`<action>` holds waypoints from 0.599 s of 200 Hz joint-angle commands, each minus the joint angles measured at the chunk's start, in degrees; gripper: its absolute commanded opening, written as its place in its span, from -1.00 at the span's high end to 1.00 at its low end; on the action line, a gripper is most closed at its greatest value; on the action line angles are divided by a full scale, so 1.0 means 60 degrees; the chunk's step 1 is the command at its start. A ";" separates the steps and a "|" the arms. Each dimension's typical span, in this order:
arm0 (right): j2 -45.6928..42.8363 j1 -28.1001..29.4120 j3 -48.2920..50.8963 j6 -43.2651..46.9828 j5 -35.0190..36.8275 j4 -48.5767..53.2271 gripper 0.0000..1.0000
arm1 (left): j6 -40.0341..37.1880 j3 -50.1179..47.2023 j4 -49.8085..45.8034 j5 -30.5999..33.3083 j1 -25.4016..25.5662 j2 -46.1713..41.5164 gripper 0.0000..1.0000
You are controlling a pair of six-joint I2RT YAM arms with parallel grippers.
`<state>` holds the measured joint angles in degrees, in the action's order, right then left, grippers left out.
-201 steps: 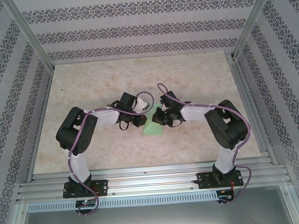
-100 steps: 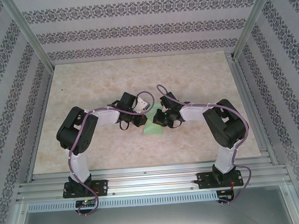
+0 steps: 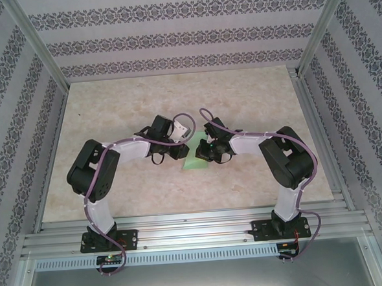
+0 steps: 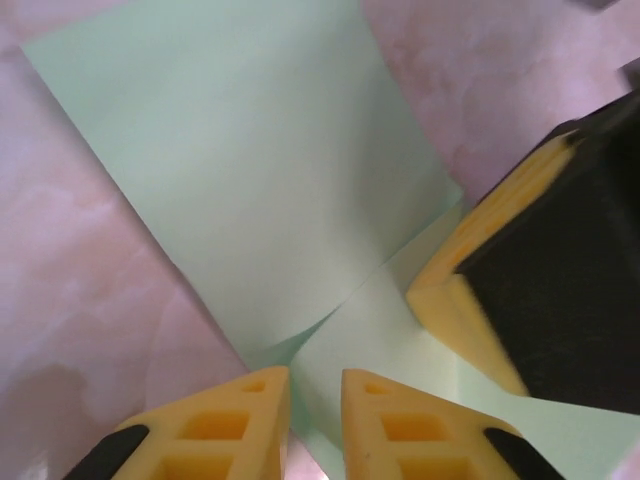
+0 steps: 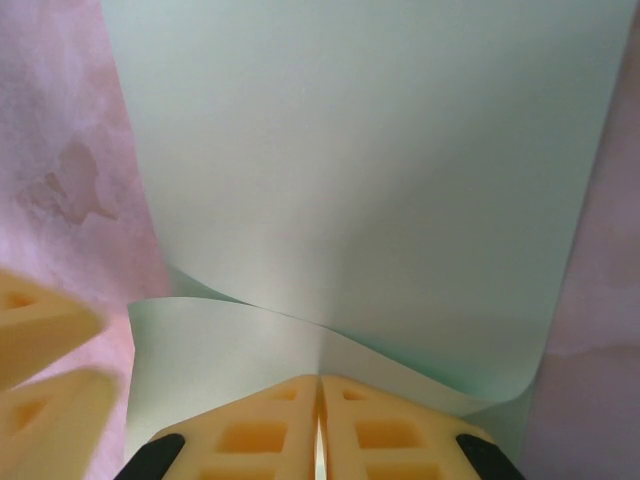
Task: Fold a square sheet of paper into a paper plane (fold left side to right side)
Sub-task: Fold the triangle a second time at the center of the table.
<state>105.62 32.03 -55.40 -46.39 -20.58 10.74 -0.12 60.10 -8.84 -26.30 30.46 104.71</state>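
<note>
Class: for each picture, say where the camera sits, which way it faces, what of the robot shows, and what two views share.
Top external: above, behind the bases, facing down at the table; both arms, left claw and right claw meeting at the green paper.
Left wrist: on the left arm, facing down past its claw onto the paper.
Right wrist: on the right arm, facing down past its claw onto the paper.
Shared: both wrist views catch the paper and the other claw.

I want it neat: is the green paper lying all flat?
No, the paper curls up from the table where the right jaws pinch it.
</note>
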 commanded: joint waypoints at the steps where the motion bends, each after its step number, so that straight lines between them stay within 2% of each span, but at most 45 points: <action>1: 0.0267 0.0094 0.0244 0.0201 0.0591 0.0509 0.79 | 0.0367 -0.0296 -0.0053 -0.0285 -0.0078 -0.1260 0.52; 30: 0.0296 0.0091 0.0224 0.0152 0.0574 0.0419 0.79 | 0.1110 -0.1061 0.0284 -0.1063 0.0046 -0.2301 0.53; 52: 0.0325 0.0087 0.0224 0.0131 0.0517 0.0321 0.79 | 0.1799 -0.1674 0.0882 -0.1513 0.0266 -0.2546 0.53; 85: 0.0355 0.0096 0.0239 0.0093 0.0471 0.0259 0.79 | 0.2713 -0.2108 0.1579 -0.1693 0.0521 -0.2086 0.56; 120: 0.0355 0.0092 0.0253 0.0100 0.0478 0.0283 0.79 | 0.2916 -0.1911 0.1725 -0.1556 0.0788 -0.1272 0.57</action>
<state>105.62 32.14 -55.35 -46.41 -20.21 10.66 14.17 47.75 -2.20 -34.48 33.87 94.45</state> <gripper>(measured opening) 0.107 0.217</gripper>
